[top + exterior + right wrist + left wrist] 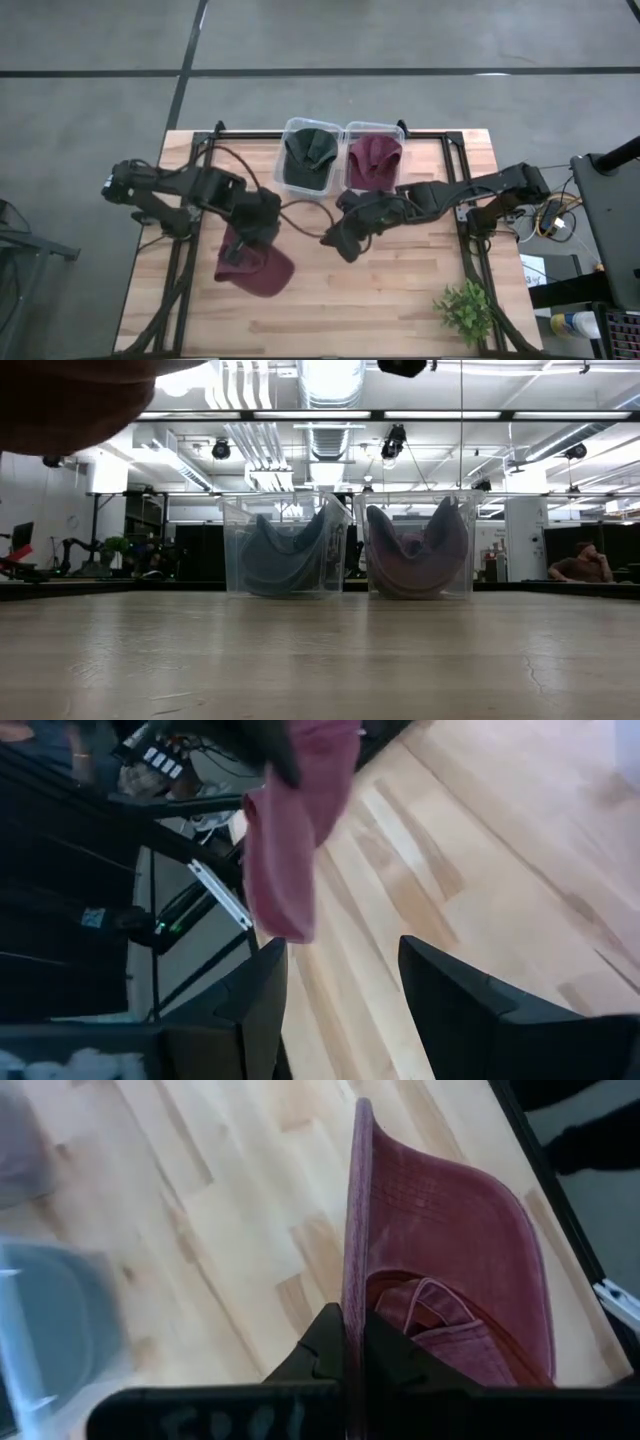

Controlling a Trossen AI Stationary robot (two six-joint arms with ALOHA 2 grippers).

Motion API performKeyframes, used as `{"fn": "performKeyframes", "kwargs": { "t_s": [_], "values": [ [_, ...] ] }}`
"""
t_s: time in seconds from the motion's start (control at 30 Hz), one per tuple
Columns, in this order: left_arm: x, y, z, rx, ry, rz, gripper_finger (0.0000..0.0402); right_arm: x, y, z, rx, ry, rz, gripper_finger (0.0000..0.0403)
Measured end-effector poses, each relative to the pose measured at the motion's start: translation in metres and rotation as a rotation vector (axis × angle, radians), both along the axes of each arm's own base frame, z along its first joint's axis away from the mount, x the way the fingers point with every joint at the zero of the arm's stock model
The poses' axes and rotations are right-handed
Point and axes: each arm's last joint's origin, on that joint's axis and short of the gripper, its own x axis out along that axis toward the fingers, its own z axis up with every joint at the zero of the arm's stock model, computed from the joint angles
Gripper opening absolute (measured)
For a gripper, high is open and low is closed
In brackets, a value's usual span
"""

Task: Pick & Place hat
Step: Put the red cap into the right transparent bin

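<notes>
Left gripper (243,243) pinches the maroon hat (256,266) by its edge, lower left of the frame, above bare table (380,300). Right gripper (338,242) hovers mid-frame, jaws spread, below the two bins (342,130).

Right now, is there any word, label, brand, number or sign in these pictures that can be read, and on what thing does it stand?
No text can be read in any view.
Left hand: pale marks on the dark bar below its fingers, too blurred to read.
Maroon hat it grips: no logo visible.
Two clear bins: no labels visible.
Dark green hat in the left bin: no logo visible.
</notes>
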Motion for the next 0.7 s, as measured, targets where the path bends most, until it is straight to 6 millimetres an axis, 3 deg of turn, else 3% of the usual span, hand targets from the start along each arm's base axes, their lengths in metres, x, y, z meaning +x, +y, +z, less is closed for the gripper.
{"fn": "performKeyframes", "kwargs": {
  "t_s": [0.13,0.47,0.7],
  "values": [
    [0.004,0.009,0.002,-0.001,-0.020,0.023,0.0007,0.010,0.009,-0.002,-0.019,-0.066,-0.005,0.0187],
    [0.028,0.018,-0.020,-0.014,0.085,0.054,0.0007,0.047,0.019,-0.041,-0.040,-0.069,-0.029,0.0187],
    [0.037,0.017,-0.029,-0.063,0.134,0.057,0.0007,0.070,0.023,-0.046,-0.127,-0.081,-0.010,0.0187]
  ]
}}
